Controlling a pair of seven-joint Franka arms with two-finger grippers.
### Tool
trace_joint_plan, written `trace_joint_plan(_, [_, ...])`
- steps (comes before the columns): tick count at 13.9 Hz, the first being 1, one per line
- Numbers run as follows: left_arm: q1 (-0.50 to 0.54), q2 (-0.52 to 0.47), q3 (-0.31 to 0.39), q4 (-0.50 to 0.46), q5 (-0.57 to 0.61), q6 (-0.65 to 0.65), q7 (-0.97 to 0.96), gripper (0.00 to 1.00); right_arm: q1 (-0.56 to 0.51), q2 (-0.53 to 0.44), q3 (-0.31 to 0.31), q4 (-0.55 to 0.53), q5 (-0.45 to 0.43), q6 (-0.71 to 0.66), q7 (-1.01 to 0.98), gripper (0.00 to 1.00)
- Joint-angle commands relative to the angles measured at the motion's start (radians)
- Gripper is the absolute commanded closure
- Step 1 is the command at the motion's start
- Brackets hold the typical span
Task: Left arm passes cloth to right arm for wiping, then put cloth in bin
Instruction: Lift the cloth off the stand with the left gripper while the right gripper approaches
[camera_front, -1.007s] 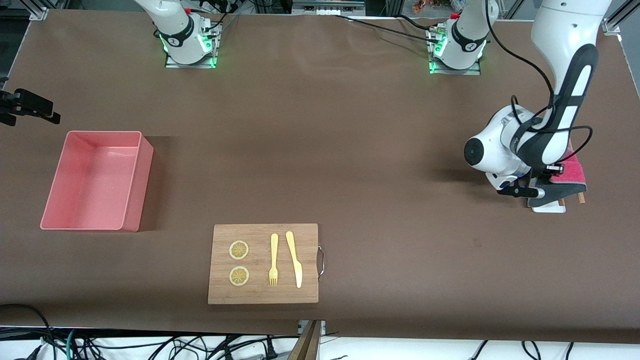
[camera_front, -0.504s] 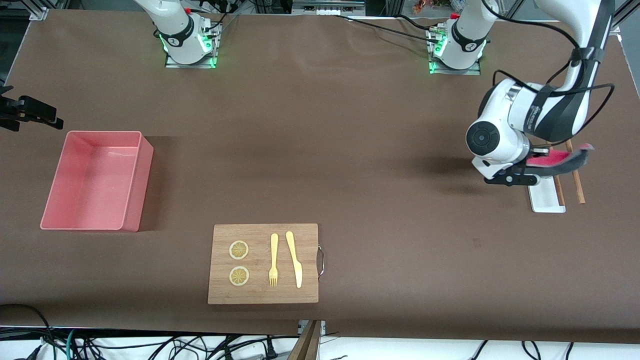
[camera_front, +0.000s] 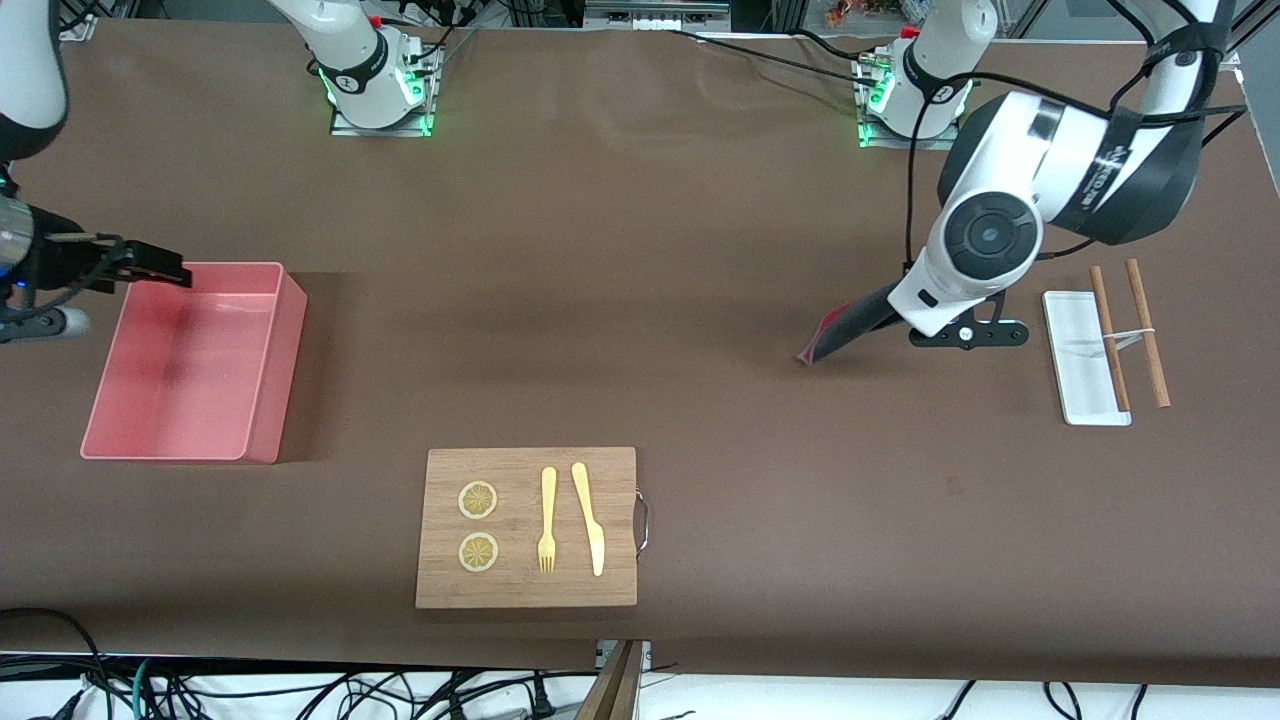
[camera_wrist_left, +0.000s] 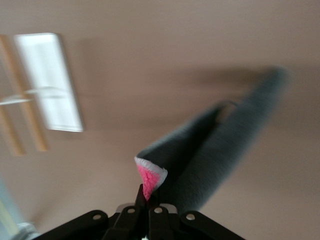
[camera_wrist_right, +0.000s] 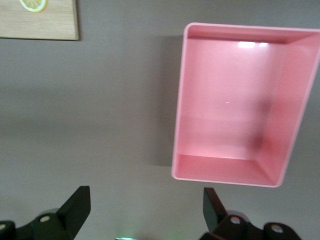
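My left gripper is shut on a corner of the cloth. The pinched corner shows magenta-pink and the rest trails away dark grey. In the front view the cloth hangs slanted from under the left wrist, over bare table between the white tray and the table's middle. The left gripper's fingers are hidden there. My right gripper is open and empty in the air over the rim of the salmon-pink bin, at its right arm's end. The right gripper has the bin ahead of it.
A wooden board with two lemon slices, a fork and a knife lies nearest the front camera. A white flat tray and two wooden sticks lie at the left arm's end; the tray also shows in the left wrist view.
The left gripper has lifted the cloth off the white tray and carried it toward the table's middle. The right gripper has moved in to the bin's edge.
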Motion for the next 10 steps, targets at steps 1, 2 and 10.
trace_joint_plan(1, [-0.068, 0.054, 0.001, 0.162, -0.165, -0.027, -0.119, 1.00, -0.003, 0.013, 0.016, -0.026, 0.123, 0.039, 0.173, 0.01])
trace_joint_plan(2, [-0.097, 0.076, 0.001, 0.188, -0.219, -0.027, -0.229, 1.00, -0.003, 0.024, 0.028, -0.033, 0.171, 0.060, 0.250, 0.01])
trace_joint_plan(10, [-0.275, 0.237, 0.001, 0.437, -0.483, 0.199, -0.856, 1.00, 0.000, 0.121, 0.218, -0.059, 0.253, 0.208, 0.698, 0.01])
